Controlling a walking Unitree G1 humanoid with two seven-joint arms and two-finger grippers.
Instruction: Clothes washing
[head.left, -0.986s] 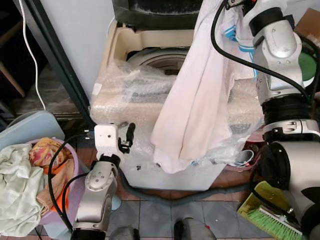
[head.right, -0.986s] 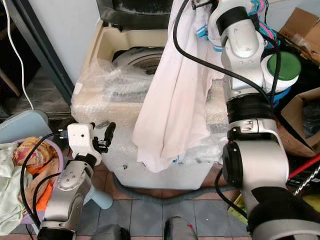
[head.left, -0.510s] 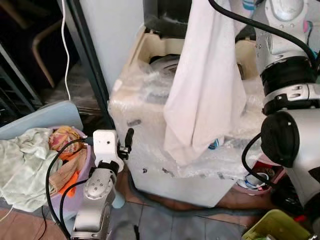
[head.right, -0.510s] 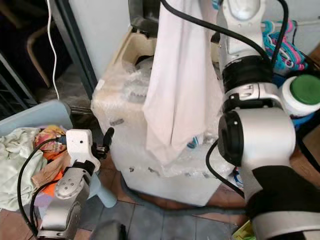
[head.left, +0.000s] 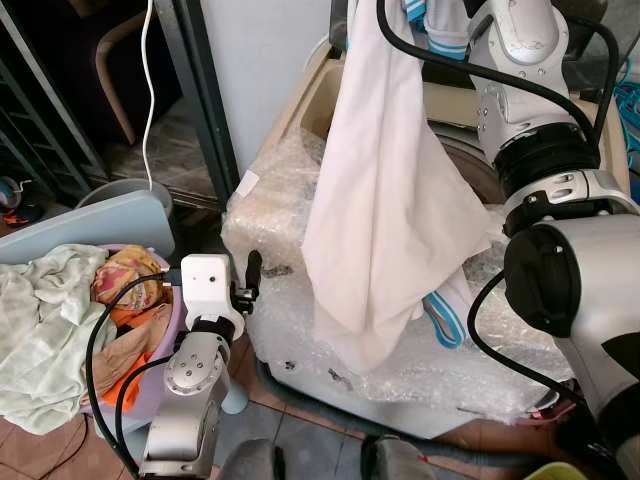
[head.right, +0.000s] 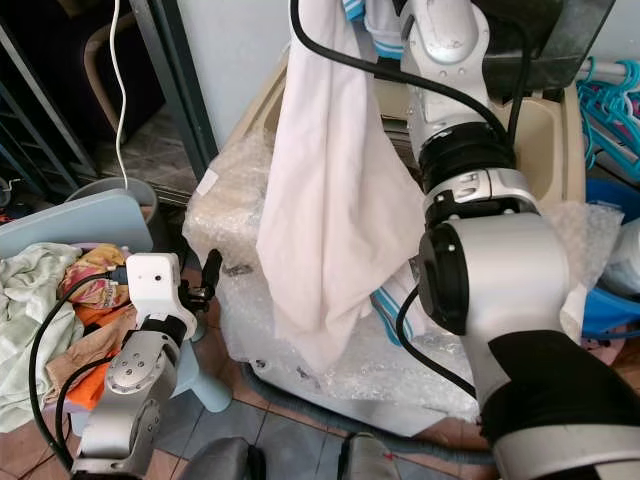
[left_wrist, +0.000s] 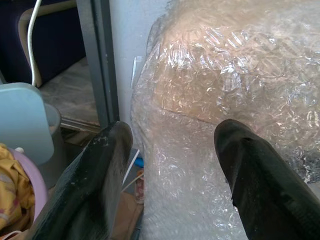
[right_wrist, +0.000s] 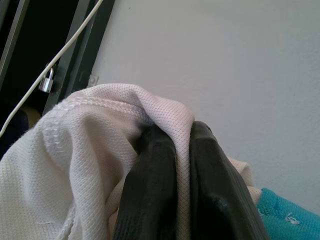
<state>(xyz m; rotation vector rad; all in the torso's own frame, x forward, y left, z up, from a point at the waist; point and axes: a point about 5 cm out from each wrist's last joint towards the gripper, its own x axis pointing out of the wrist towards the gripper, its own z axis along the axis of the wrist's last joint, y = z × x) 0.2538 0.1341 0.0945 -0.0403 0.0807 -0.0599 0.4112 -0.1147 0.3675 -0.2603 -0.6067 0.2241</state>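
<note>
A white garment (head.left: 385, 210) with teal-striped trim hangs in long folds from my raised right arm (head.right: 450, 110). It drapes over the front of the washing machine (head.left: 290, 190), which is wrapped in bubble wrap. In the right wrist view my right gripper (right_wrist: 182, 155) is shut on a fold of the white garment (right_wrist: 90, 165). My left gripper (left_wrist: 172, 132) is open and holds nothing. It is held low beside the machine's front left corner (head.left: 252, 272), just short of the bubble wrap (left_wrist: 235, 75).
A purple laundry basket (head.left: 176, 300) with orange and yellow clothes (head.left: 125, 275) stands at my left, with a pale green cloth (head.left: 40, 320) draped beside it. A dark metal door frame (head.left: 205, 90) rises behind, with a white cable (head.left: 150, 70) beside it. A grey hose (head.left: 330, 405) lies on the tiles.
The camera has swung, so the machine now sits more to the right and closer. The garment still hangs from my right gripper. My left arm has moved sideways and turned a little.
</note>
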